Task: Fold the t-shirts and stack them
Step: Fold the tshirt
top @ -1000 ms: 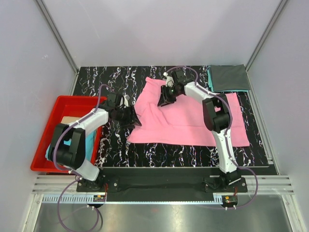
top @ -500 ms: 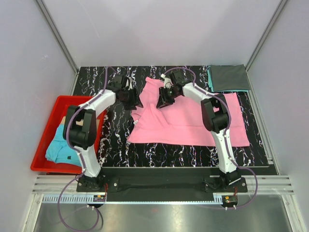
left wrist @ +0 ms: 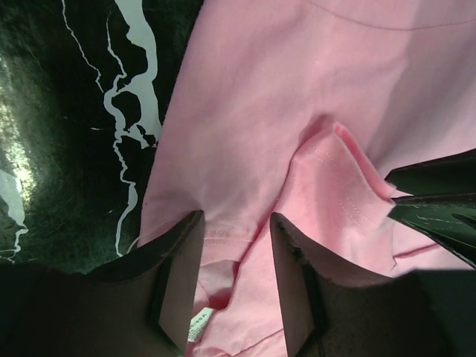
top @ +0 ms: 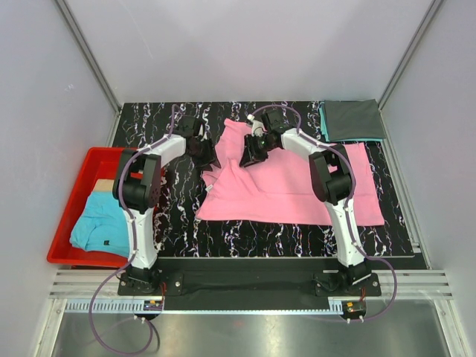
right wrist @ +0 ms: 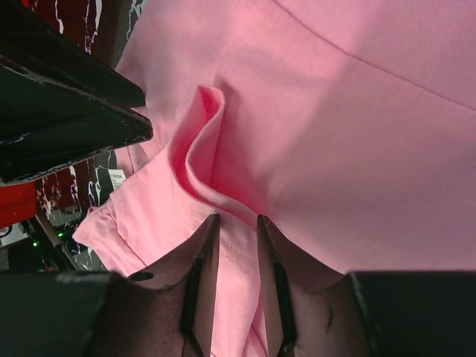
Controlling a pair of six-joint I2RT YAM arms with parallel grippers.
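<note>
Both hands crowd one far corner of the pink shirt (top: 275, 193), which lies spread across the worktop (top: 171, 216). A knock between them looks likely. A pull from there could also drag up a bunched sleeve instead of a clean edge. The right hand (right wrist: 236, 275) is nearly closed, closing on a raised ridge of pink cloth. The left hand (left wrist: 234, 275) stands part open, its fingers (left wrist: 178, 275) astride the hem by the label (left wrist: 197, 327); I'd judge the cloth isn't squeezed. A folded dark grey shirt (top: 353, 119) lies at the far right corner.
</note>
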